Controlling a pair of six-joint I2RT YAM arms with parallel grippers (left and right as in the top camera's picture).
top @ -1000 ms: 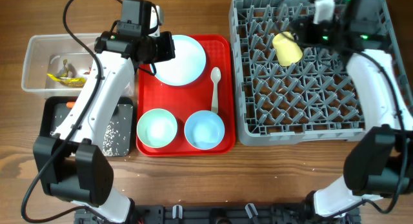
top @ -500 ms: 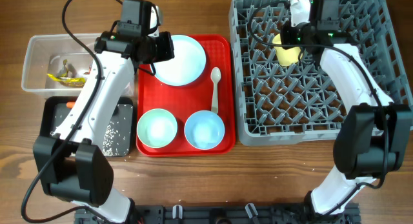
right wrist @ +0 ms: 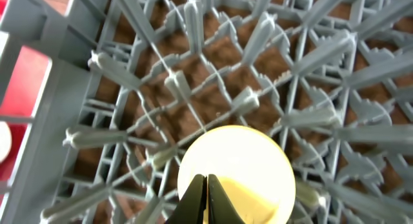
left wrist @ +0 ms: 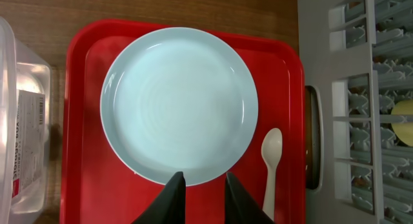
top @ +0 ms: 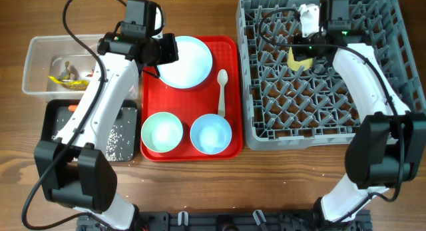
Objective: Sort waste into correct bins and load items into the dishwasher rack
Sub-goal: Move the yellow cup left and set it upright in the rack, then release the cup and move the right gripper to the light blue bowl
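The small yellow cup [top: 297, 58] sits among the pegs at the back of the grey dishwasher rack [top: 319, 118]. My right gripper [top: 307, 47] is shut on nothing; in the right wrist view the fingers [right wrist: 206, 180] are against the cup. My left gripper [top: 164, 51] hovers open over the near edge of the pale blue plate [top: 188, 62] on the red tray; its fingers [left wrist: 205, 180] show at the plate's rim [left wrist: 179, 104]. A white spoon [top: 221, 91] and two pale blue bowls [top: 162, 133] [top: 211, 134] lie on the tray.
The clear tub [top: 38, 50] at far left holds wrappers and a yellow scrap. The black tray [top: 50, 122] in front of it holds rice grains [top: 120, 142] and a carrot piece [top: 72, 108]. The red tray's rim [top: 229, 150] adjoins the rack.
My right gripper has come down over the rack with the yellow cup, which now lies lower and mostly under the gripper. The left arm has not moved.
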